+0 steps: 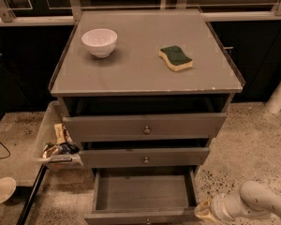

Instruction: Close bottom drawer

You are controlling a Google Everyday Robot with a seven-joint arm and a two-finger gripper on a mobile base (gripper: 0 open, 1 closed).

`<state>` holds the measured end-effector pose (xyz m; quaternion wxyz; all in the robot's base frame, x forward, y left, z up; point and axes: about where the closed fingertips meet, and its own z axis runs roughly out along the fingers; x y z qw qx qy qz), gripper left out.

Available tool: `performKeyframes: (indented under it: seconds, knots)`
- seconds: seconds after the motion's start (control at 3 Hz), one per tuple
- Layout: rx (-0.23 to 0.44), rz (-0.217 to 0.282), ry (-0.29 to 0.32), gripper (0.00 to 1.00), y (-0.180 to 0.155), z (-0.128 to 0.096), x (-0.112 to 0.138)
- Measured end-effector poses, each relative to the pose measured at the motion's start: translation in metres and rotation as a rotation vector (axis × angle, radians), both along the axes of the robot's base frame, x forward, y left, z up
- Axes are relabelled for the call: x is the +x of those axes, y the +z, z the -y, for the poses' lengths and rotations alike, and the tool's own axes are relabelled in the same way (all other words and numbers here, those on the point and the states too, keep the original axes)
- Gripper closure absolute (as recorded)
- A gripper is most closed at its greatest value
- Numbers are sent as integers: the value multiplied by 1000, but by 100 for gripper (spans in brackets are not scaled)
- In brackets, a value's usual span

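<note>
The bottom drawer [143,191] of the grey cabinet is pulled far out, its empty inside showing and its front edge [140,216] at the bottom of the camera view. The middle drawer [145,157] and the top drawer [145,127] above it stand slightly open, each with a small round knob. My gripper [203,211] comes in from the lower right on a white arm [257,201] and sits low beside the bottom drawer's right front corner, close to it or touching it.
A white bowl [99,41] and a green-and-yellow sponge [176,58] lie on the cabinet top [140,74]. A clear bin [56,142] with snack packets stands left of the cabinet. A white dish [1,189] lies on the floor at the lower left. A white post [278,95] stands at the right.
</note>
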<state>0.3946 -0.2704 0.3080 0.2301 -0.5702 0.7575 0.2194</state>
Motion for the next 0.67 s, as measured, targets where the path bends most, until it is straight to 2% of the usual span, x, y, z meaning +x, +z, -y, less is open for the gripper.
performKeyframes:
  seconds: [0.33,0.67]
  knots:
    - [29,-12,-7,100,-19,-6,-4]
    - [55,-11,-29,100,-68,-22,-4]
